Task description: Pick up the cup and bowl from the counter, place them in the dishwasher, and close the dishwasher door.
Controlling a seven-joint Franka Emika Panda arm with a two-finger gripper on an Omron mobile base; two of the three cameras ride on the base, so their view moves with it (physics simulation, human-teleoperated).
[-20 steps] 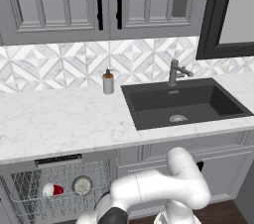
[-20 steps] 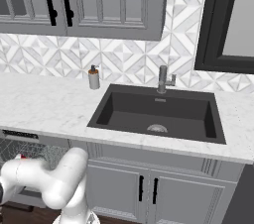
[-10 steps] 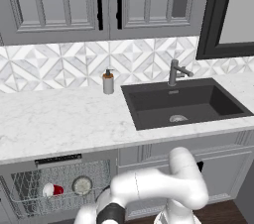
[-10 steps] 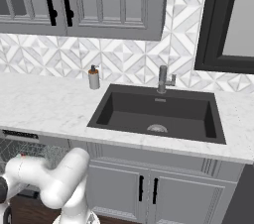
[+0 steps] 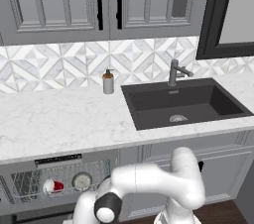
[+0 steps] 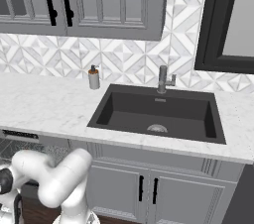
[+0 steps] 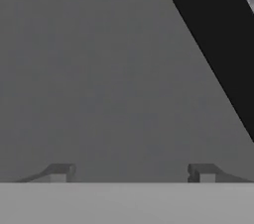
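Fingertips (image 7: 58, 173) of the gripper (image 7: 130, 173) stood wide apart at the bottom of the hand view against a flat grey panel, while the cup (image 5: 53, 186) and bowl (image 5: 82, 181) lay in the dishwasher (image 5: 59, 181) rack at lower left, under the counter (image 5: 64, 119)

The claw (image 7: 130, 172) stands with its two dark fingertips (image 7: 59, 172) set wide apart, nothing between them. Directly ahead lies a flat, plain dark grey panel (image 7: 99, 69). A black diagonal band (image 7: 218, 44) crosses ahead and right.
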